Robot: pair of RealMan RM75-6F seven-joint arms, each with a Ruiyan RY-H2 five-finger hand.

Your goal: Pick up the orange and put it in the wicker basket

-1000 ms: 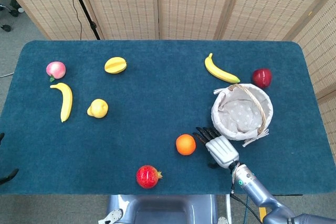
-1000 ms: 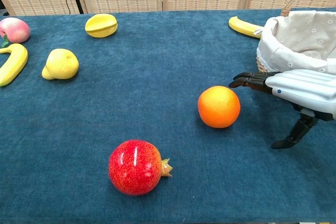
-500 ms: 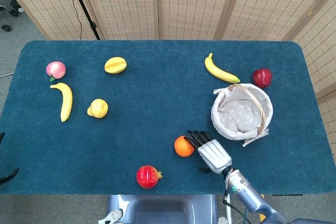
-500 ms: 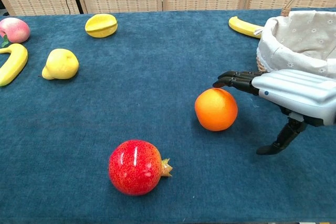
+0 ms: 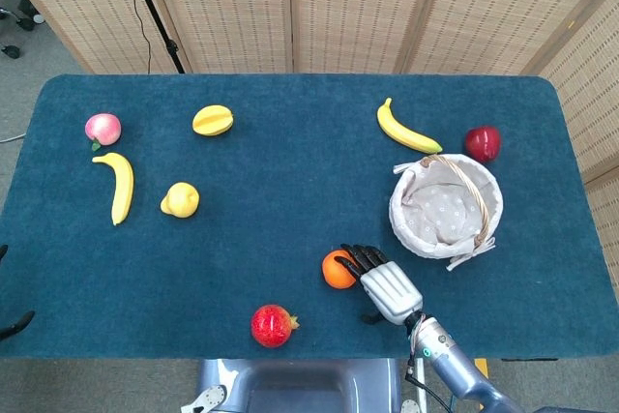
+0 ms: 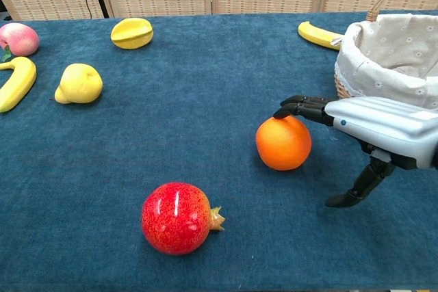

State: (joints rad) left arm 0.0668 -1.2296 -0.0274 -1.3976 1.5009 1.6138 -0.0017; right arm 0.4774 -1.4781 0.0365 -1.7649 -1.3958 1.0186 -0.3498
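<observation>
Since a second ago the right robot hand [image 6: 373, 124] has slid left from beside the wicker basket [image 5: 446, 206] and now reaches over the orange [image 6: 283, 143]; the orange has nudged slightly left. Fingertips [image 6: 287, 106] rest on or just above the orange's top, thumb hangs down apart on the near side, so the robot hand is spread and grips nothing yet. Orange sits on the blue worktop [image 5: 290, 191], near the basket's left, pomegranate [image 6: 179, 217] closer to the camera. Step in hand: reach, pre-grasp. Next move likely calls for lowering, curling fingers and thumb around the orange, then lifting toward the basket. Left robot hand only partly seen, at the left edge.
</observation>
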